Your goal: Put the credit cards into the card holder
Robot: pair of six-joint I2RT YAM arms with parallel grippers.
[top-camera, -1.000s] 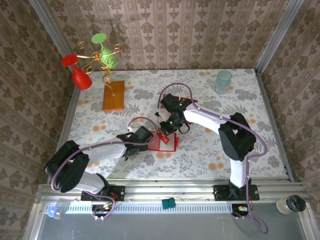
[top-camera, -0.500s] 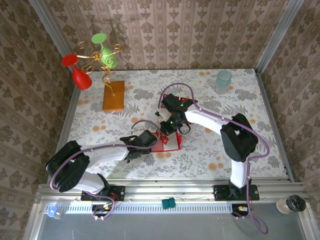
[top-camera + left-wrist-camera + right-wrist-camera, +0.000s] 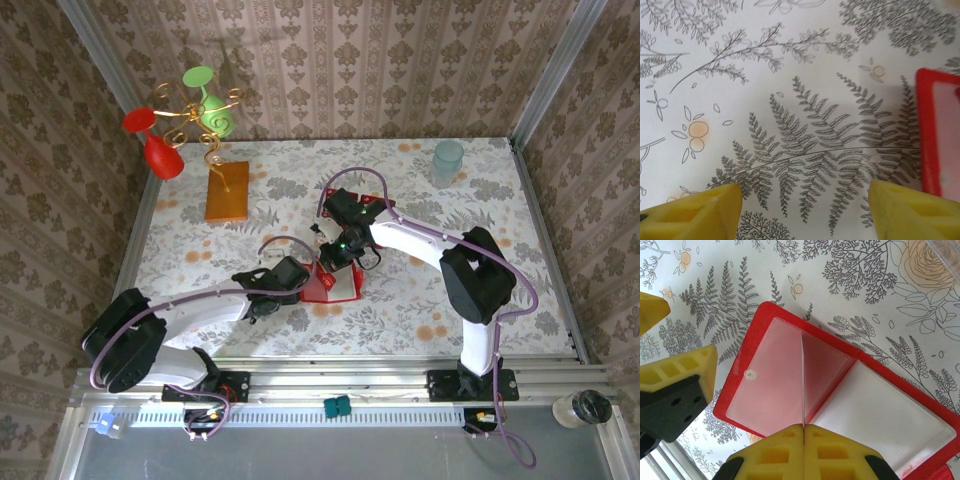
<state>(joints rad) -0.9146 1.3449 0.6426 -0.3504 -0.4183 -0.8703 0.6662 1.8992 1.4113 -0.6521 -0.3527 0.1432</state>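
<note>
The card holder lies open on the table, bright red with pale clear pockets. My right gripper hangs over it, shut on a thin credit card seen edge-on. The card's far end reaches down to the holder's left pocket near the fold. My left gripper stands open low over the cloth, right beside the holder's left edge, with nothing between its fingers. More red peeks out by the right arm's wrist; what it is I cannot tell.
An orange-brown slab lies at the back left. Behind it stands a gold wire stand with a red and a green glass. A pale cup sits at the back right. Patterned walls close in the table on three sides.
My left gripper has drawn back a little left and up, away from the holder's left edge. The right gripper has stayed over the holder with the card.
</note>
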